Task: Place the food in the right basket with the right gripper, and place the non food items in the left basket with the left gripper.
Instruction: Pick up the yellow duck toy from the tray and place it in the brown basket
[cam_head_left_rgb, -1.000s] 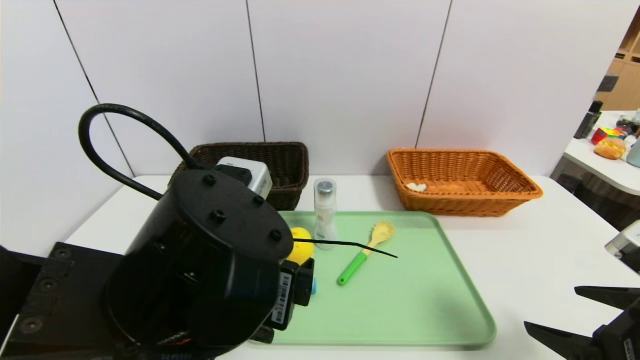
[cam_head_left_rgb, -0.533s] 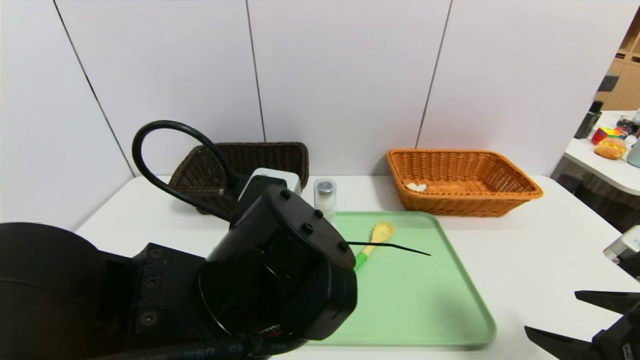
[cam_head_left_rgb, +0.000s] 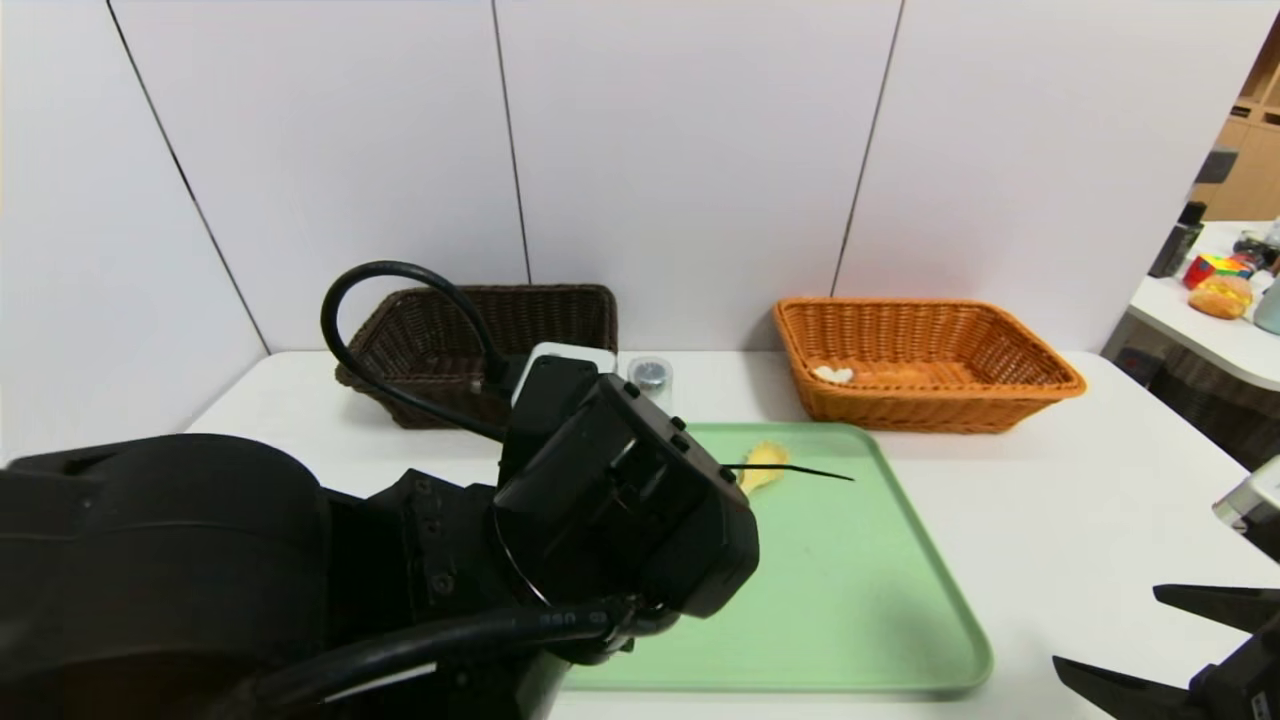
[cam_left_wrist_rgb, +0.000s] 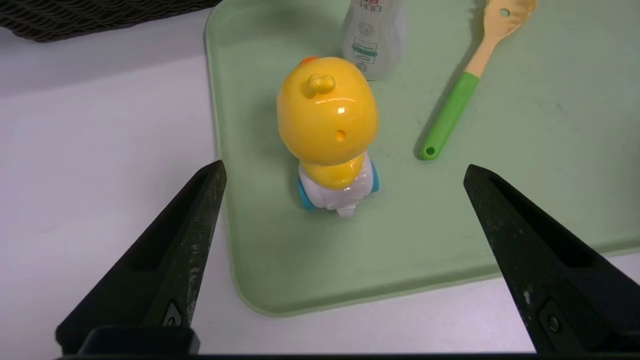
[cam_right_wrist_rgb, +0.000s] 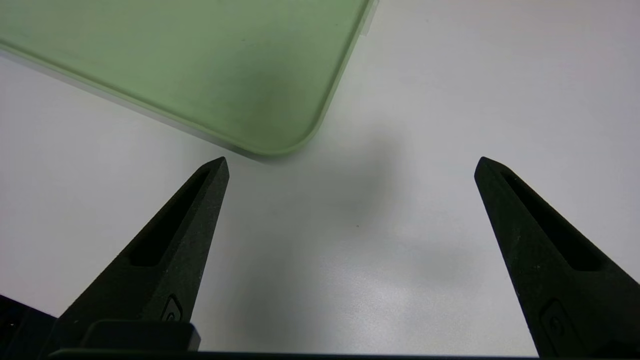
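Left wrist view: left gripper (cam_left_wrist_rgb: 342, 170) spread wide, empty, over glossy yellow plastic chick toy (cam_left_wrist_rgb: 327, 130) on pale green tray (cam_left_wrist_rgb: 525, 150). Step, likely: pickup approach. Next: descend, straddle, close. Right gripper (cam_right_wrist_rgb: 350, 165) parked beside tray corner, wide, empty.

a lab or test room — plain white wall panels (cam_head_left_rgb: 680, 150) behind a white table (cam_head_left_rgb: 1080, 500); a second table (cam_head_left_rgb: 1200, 320) (toys and clutter on it) beside wooden shelving (cam_head_left_rgb: 1245, 150) — staged, not lived-in
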